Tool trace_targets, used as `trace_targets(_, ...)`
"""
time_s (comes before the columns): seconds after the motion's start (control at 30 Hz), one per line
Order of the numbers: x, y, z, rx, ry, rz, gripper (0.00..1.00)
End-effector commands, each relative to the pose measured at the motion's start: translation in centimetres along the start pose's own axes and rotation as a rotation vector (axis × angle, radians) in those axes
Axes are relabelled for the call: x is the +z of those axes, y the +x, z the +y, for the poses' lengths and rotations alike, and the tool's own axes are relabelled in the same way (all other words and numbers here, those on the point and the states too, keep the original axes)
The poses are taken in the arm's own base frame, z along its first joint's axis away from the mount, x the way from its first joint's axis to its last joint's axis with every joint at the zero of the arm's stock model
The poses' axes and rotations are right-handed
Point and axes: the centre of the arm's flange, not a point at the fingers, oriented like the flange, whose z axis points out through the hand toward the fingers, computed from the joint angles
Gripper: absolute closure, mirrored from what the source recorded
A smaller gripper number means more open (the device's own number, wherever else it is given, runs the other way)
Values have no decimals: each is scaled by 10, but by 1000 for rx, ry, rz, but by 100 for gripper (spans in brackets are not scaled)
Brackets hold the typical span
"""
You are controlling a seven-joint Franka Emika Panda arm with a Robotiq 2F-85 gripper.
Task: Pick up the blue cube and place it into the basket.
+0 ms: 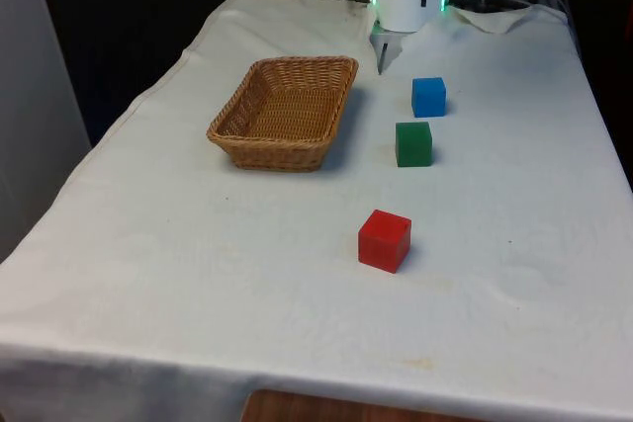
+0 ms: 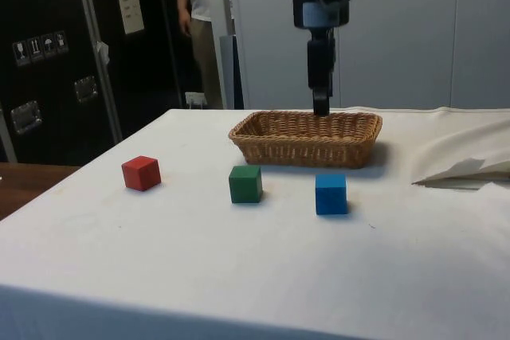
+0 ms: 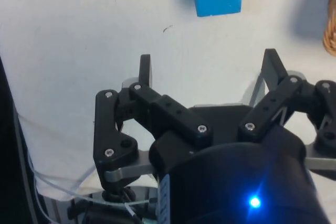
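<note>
None of the task is done: the blue cube sits on the cloth, just ahead of the claw, untouched. The claw hangs above the table with its fingers spread apart, holding nothing. The basket stands empty close beside it. The green cube lies just beyond the blue one, leaving clear room for descent and for the lift over the rim.

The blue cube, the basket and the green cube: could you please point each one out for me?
blue cube (image 1: 428, 97): front view, on its near face.
basket (image 1: 259, 146): front view, on its woven near wall.
green cube (image 2: 245, 185): side view, on the face towards the camera.
</note>
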Motion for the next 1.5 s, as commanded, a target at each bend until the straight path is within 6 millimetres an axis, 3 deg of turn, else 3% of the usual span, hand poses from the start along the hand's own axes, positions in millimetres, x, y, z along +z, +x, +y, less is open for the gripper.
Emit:
trace_targets(0.0,3,-1,-2,3,3,6,0)
trace_targets(0.4,7,0,-1,-7,0,-5,0)
trace_targets(0.7,23,-5,-1,-30,0,-19,0)
trace_targets(1.47,84,-11,5,-29,10,43,0)
